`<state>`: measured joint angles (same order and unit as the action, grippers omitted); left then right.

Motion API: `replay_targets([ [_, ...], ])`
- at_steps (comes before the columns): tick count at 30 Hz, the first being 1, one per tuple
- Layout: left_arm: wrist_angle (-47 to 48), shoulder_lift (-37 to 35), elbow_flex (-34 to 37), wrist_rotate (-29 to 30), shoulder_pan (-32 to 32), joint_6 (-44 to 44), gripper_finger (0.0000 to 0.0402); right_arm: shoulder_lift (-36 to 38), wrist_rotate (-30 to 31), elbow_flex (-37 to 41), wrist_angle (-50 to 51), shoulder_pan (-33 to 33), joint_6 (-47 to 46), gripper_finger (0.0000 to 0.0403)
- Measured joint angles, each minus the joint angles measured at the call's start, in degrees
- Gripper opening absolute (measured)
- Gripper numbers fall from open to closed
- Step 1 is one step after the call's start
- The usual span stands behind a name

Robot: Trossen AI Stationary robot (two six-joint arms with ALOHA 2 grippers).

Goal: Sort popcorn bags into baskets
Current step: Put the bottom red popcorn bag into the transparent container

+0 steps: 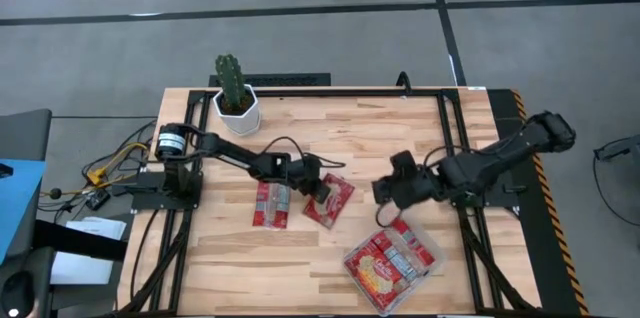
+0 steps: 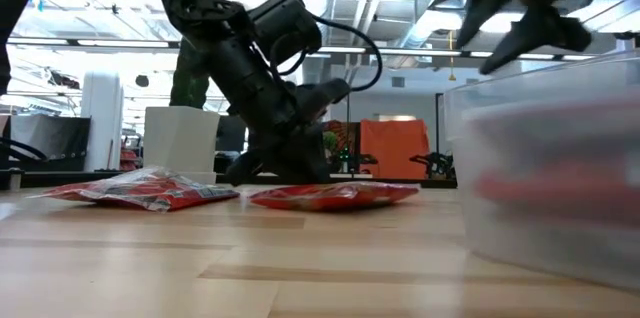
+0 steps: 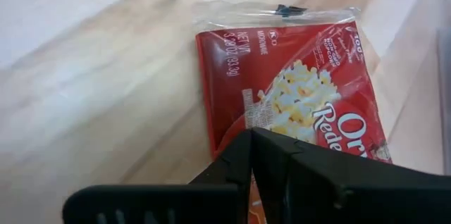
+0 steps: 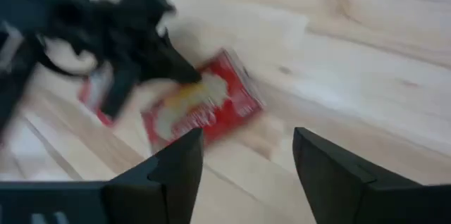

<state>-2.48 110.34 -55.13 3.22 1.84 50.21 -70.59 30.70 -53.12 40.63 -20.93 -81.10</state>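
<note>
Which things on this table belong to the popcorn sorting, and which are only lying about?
Belong to the job:
- two popcorn bags on the wood
- clear tray holding bags
- left gripper on the right-hand bag
- right gripper, open, near the tray

Just lying about:
- cactus in white pot

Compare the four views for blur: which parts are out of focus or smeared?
Low view: the clear tray looms close and soft. Right wrist view: the left gripper and red popcorn bag are smeared. Left wrist view: bag print sharp. High view: even throughout.
</note>
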Motion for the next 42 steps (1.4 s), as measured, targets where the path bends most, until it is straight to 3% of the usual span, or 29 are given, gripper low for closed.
replay_targets([
  [5, -0.83, 0.13, 0.11, -0.41, 0.93, 3.05, 0.0, -3.17, -0.95, 0.1, -6.13, 4.8, 0.08, 0.0255],
  [13, -0.11, 0.2, 0.15, -1.11, 2.41, 7.67, 0.0, -14.73, -4.58, 0.05, -16.94, 9.55, -0.86, 0.0256],
  [30, -0.63, 0.28, 0.26, -2.78, 5.94, 7.0, 0.0, -27.05, -14.67, 0.0, -24.83, 11.24, -7.39, 0.0256],
  [37, -1.12, 0.31, 0.28, -2.94, 5.93, 6.42, 0.0, -32.97, -19.85, -0.06, -34.77, 14.08, -5.51, 0.0254],
  [42, -1.75, 0.24, 1.21, -2.81, 5.96, 5.98, 0.0, -35.19, -21.78, -0.04, -38.94, 15.07, -4.06, 0.0228],
])
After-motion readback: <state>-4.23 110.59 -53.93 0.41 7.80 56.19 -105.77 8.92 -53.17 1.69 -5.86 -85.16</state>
